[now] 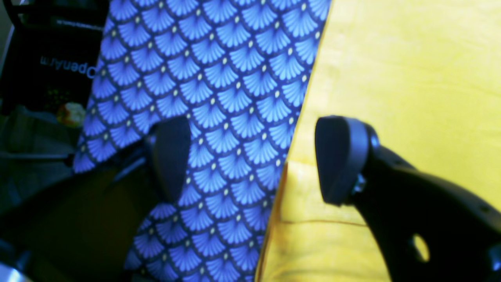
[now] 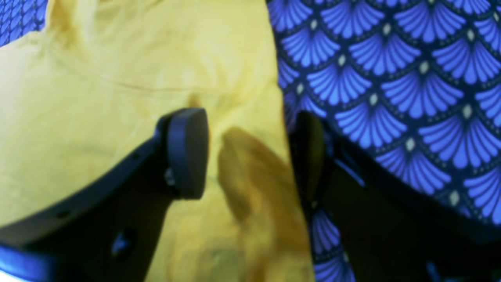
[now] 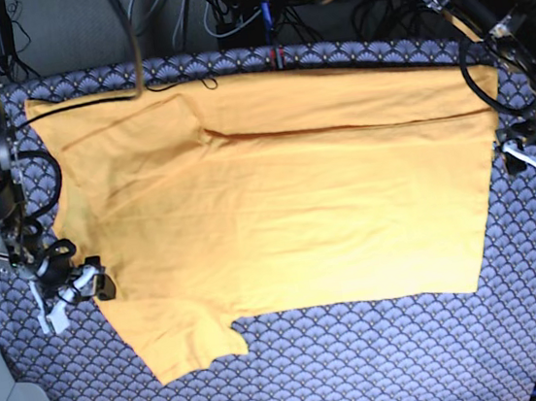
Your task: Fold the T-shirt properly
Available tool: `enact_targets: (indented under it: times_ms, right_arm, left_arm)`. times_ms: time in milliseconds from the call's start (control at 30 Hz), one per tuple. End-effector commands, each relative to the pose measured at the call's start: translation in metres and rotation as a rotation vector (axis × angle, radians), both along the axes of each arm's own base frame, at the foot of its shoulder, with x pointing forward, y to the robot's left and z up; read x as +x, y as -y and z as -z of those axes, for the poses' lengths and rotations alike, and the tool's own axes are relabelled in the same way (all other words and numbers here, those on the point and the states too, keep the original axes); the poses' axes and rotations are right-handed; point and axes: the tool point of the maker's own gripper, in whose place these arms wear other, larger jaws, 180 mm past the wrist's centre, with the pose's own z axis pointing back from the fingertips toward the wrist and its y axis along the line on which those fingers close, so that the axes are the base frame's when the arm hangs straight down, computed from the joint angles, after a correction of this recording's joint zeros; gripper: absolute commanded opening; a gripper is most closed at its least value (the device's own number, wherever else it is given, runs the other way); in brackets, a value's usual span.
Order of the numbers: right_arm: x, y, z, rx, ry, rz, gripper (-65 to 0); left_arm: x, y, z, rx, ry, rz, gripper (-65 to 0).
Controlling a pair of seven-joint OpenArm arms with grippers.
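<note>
the large plain yellow-orange cotton t-shirt (image 3: 288, 208) lies spread nearly flat across the desk, which is covered by a blue-grey scallop-patterned cloth (image 3: 366, 364). its far long edge looks doubled over toward the middle, which reads as one fold made, with the sleeve end on the base view's left not yet tidied.

the right gripper (image 2: 250, 152) sits low at that sleeve-side edge, its fingers (image 2: 188, 152) standing apart, one over yellow cloth and the other over the patterned cover. a rumpled ridge of fabric rises between them, but nothing is pinched. that straddle suits catching the edge for a fold.

the left gripper (image 1: 250, 160) hovers at the opposite edge, by the hem side. its fingers (image 1: 336, 160) are spread wide and empty, one over the shirt and one over the patterned cloth, so the hem line runs between them.

dark cables (image 3: 255, 11) and equipment crowd the far edge of the desk, well apart from both grippers. nothing rests on the shirt. the loose near sleeve (image 3: 187, 338) sticks out and would likely need tucking.
</note>
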Motion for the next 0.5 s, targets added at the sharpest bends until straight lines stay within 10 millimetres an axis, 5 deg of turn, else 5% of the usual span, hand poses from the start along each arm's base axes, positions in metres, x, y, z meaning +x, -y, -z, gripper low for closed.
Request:
enact_targets:
  times_ms: [0,200,467]
  right_arm:
    - [0.016,0.009,-0.021,-0.006,0.053,0.025,-28.1]
    - [0.008,0.005,-0.013,0.000,0.039,0.005,-30.4]
    - [0.003,-0.013,-0.011,0.024,0.051,-0.057,-53.5]
  left_arm:
    - [0.006,-0.007,-0.016,0.030,0.043,0.001,-16.9]
    - [0.002,-0.007,-0.020,0.048,0.047,0.002,-16.9]
    - [0.004,-0.005,-0.018,0.044,0.044,0.008,-16.6]
